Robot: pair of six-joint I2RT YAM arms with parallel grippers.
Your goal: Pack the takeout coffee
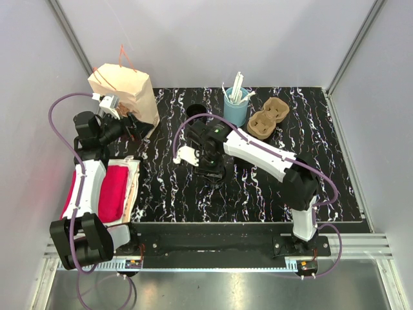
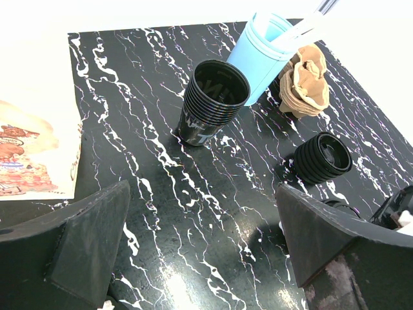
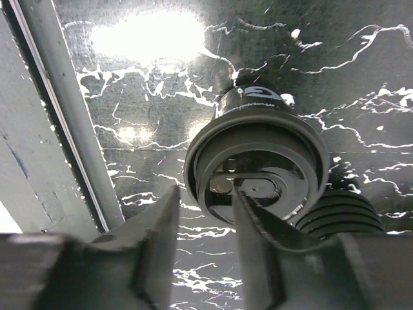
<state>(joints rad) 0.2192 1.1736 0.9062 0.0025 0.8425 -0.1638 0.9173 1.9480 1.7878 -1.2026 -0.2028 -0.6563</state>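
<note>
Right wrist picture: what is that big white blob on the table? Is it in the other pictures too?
Right wrist view: glare from a light on the shiny table, beyond the takeout coffee; the near fingers look blurry. Left wrist view: only a faint shine. Top view: no such blob on the table.

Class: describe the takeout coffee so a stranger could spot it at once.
On the black marbled table, look near the middle, at the right gripper. The takeout coffee stands there: the only black cup wearing a round lid, unlike the lidless cup stack.
</note>
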